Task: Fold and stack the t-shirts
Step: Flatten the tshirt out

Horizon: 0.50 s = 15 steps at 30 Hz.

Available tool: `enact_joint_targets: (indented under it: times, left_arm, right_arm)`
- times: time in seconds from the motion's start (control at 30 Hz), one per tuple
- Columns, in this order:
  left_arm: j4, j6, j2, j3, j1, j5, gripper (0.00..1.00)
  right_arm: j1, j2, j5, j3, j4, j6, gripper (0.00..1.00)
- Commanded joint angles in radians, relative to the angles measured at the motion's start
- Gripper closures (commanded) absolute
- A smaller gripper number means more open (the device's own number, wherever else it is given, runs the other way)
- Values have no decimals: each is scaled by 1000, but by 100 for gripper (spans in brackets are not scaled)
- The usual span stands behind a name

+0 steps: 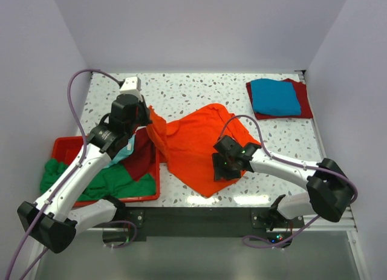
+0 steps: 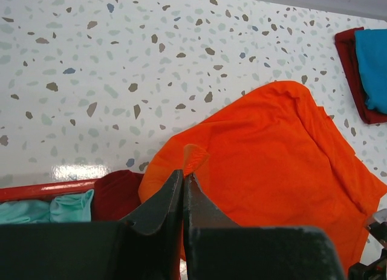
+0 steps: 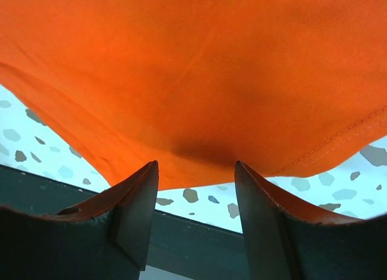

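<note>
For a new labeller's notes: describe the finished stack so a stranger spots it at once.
Go to the far right corner of the speckled table. There a folded blue t-shirt lies on a folded dark red t-shirt. Only this pair is squared; the orange t-shirt mid-table lies rumpled.

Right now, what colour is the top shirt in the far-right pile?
The shirt is blue; the top view shows it best.

Orange cloth t-shirt [image 1: 193, 147] at centre of speckled table [image 1: 193, 89], red plastic bin [image 1: 65, 144] of crumpled shirts [image 1: 115, 180] just left, folded blue t-shirt [image 1: 275, 97] on folded dark red t-shirt [image 1: 305, 104] far right
</note>
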Motion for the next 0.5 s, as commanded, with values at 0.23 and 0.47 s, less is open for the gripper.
enact_joint_targets:
  times: [0.23,0.47]
  left_arm:
    - [-21,17,-24,18,6,-49,100]
    - [-25,25,-18,24,6,-67,100]
  right_arm:
    - [11,-23,42,-39,-72,91,43]
    - [11,51,34,-35,-46,66,45]
